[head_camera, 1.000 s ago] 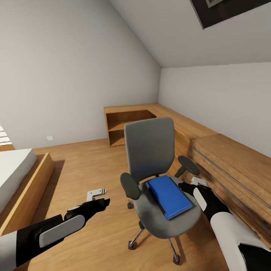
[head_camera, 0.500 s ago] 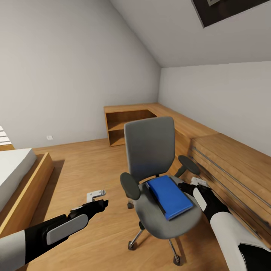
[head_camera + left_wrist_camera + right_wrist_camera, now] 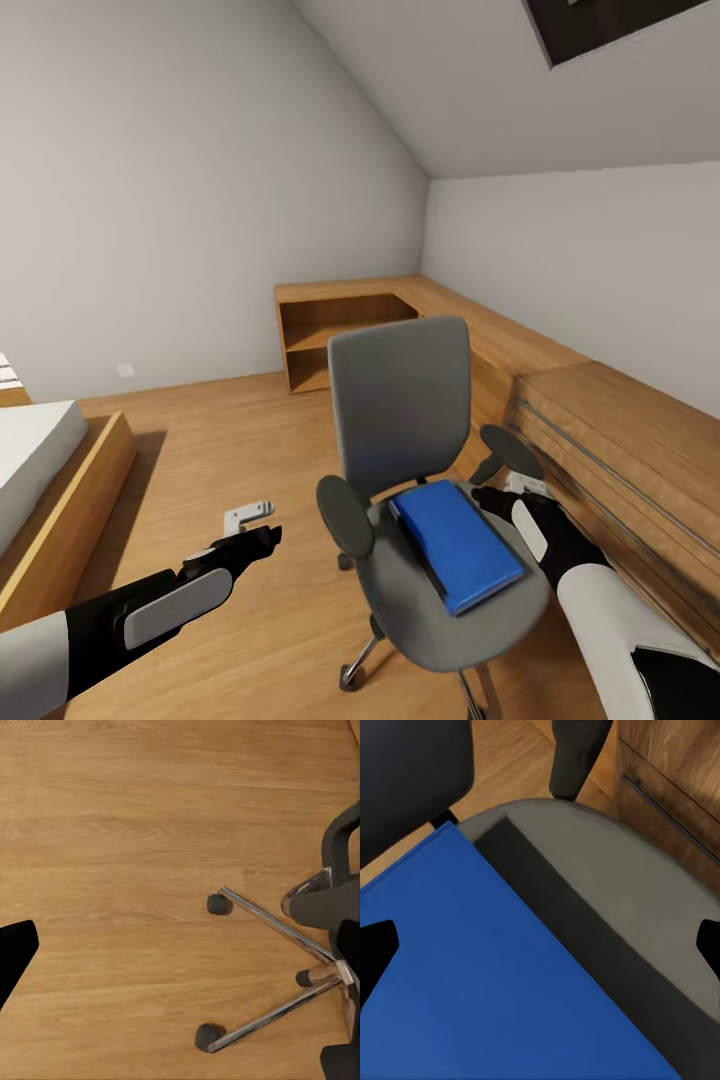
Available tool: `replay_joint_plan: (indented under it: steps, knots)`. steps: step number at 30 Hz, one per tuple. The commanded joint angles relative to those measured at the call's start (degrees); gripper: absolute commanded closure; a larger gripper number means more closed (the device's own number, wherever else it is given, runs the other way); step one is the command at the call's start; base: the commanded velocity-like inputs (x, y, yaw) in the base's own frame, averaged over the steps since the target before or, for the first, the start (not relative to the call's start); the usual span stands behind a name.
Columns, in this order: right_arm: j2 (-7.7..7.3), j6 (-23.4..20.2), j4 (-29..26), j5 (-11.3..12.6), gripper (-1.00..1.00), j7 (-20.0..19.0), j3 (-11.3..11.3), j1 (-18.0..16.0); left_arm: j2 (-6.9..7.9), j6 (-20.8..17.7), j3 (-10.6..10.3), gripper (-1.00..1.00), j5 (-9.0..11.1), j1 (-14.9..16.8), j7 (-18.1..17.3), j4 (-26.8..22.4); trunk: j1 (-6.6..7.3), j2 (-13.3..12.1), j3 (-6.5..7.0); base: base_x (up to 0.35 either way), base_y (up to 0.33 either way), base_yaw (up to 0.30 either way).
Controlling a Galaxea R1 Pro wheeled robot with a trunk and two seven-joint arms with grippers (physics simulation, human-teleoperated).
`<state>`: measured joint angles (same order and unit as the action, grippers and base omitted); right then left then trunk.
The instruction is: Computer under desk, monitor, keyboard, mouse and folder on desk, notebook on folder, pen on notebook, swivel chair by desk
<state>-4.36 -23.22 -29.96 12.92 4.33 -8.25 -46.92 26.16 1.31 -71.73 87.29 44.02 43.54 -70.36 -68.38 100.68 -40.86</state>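
On swivel chair, blue folder partly cut off in wrist view; right gripper spread, left gripper unclear.

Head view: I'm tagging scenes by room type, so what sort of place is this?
Probably an attic bedroom: a bed at the left, a sloped ceiling, and a swivel chair holding a blue folder beside wooden built-in furniture.

Wood floor, grey walls, corner shelf unit, bed at left.
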Motion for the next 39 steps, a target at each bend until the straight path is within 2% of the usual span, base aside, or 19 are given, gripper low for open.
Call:
replay_joint_plan:
  steps: [1, 14, 20, 27, 39]
  knots:
    - [-0.01, -0.26, -0.10, 0.61, -1.00, 0.37, 0.01, -0.02, 0.04, 0.15, -0.17, -1.00, 0.25, 0.12, 0.23, -0.09, 0.00, 0.03, -0.06, 0.078, 0.000, 0.000]
    - [-0.07, 0.75, 0.22, 0.53, -1.00, 0.41, -0.01, -0.02, 0.24, 0.19, -0.07, -1.00, 0.17, 0.11, 0.23, -0.12, 0.00, 0.03, -0.06, 0.112, 0.000, 0.000]
    - [-0.19, 2.68, 1.72, 0.60, -1.00, -0.51, -0.01, -0.02, 0.29, 0.27, 0.00, -1.00, 0.76, 0.10, 0.23, -0.12, -1.32, 2.44, -1.14, 0.004, 0.000, 0.000]
    - [-0.35, 3.77, 1.97, 0.46, -1.00, -5.05, -0.08, -0.02, 0.30, 0.26, 0.01, -1.00, 0.93, 0.13, 0.23, -0.12, -2.86, 5.24, -2.39, 0.000, 0.000, 0.000]
    - [-0.40, 5.01, 2.00, 0.49, -1.00, -6.07, -0.10, -0.02, 0.21, 0.27, 0.01, -1.00, 0.97, 0.12, 0.23, -0.12, -5.49, 10.06, -4.55, 0.000, 0.000, 0.000]
